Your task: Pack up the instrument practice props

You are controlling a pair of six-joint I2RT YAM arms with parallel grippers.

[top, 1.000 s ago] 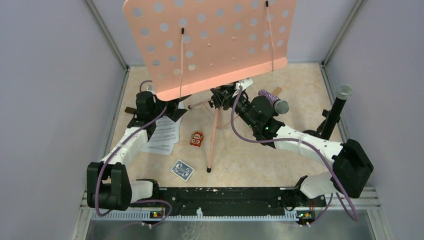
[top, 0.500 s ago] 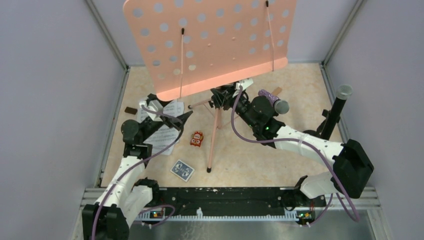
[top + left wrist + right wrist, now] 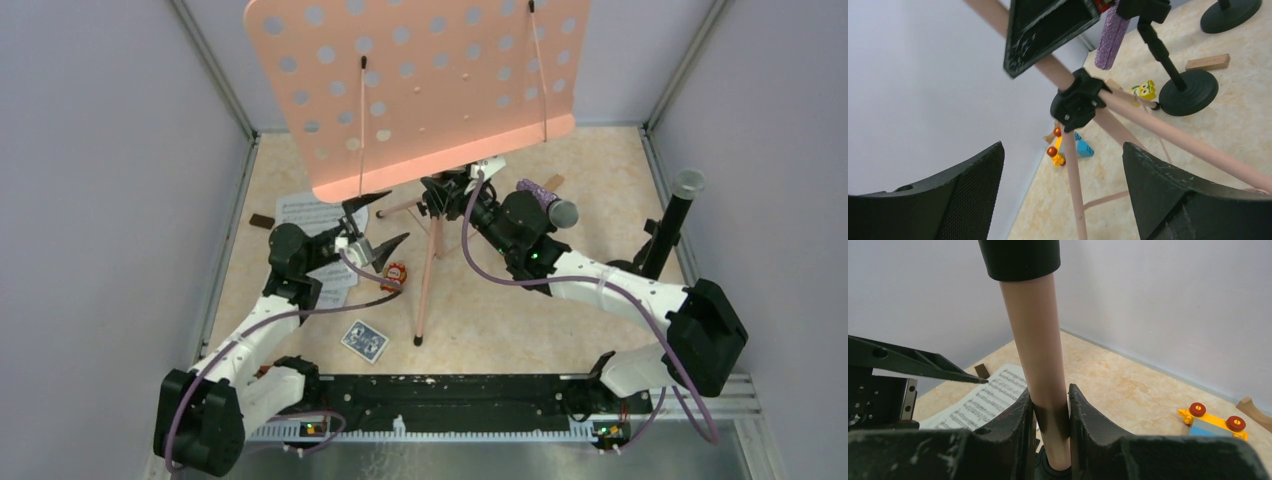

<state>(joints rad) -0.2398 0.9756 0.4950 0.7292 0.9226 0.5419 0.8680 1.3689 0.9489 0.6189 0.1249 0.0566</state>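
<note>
Nearest the arm bases, a card pack (image 3: 364, 340) lay on the desk (image 3: 500, 310), just left of the black-tipped foot of a tripod leg (image 3: 427, 275) that ran toward the near edge. A red toy (image 3: 396, 277) sat between that leg and the sheet music (image 3: 305, 211), which lay flat toward the left wall (image 3: 120, 200), partly under the left arm.

The left end effector (image 3: 395, 218) hung with its fingers wide apart, pointing right at the hub (image 3: 1078, 100) of the tripod, near it but gripping nothing. The right end effector (image 3: 1049, 402) was clamped on the pole of the rack (image 3: 430, 80) just above the hub, its fingers (image 3: 1013, 425) pressed against either side of the pink tube.

The rack stood on its legs mid-desk with its long axis upright. Its perforated panel was tilted, face up and toward the near edge, overhanging the far half of the desk. A stretch of bare desk lay between the near leg and the right arm.

Right of the hub, the purple mic (image 3: 537, 190) sat in a short holder (image 3: 1188, 92), slanting with its grey head toward the near right. The black mic (image 3: 678, 215) stood upright by the right wall, grey head up. Beyond the legs, a yellow toy (image 3: 1143, 90) and a toy car (image 3: 1213, 425) lay near the far wall (image 3: 1148, 300).
</note>
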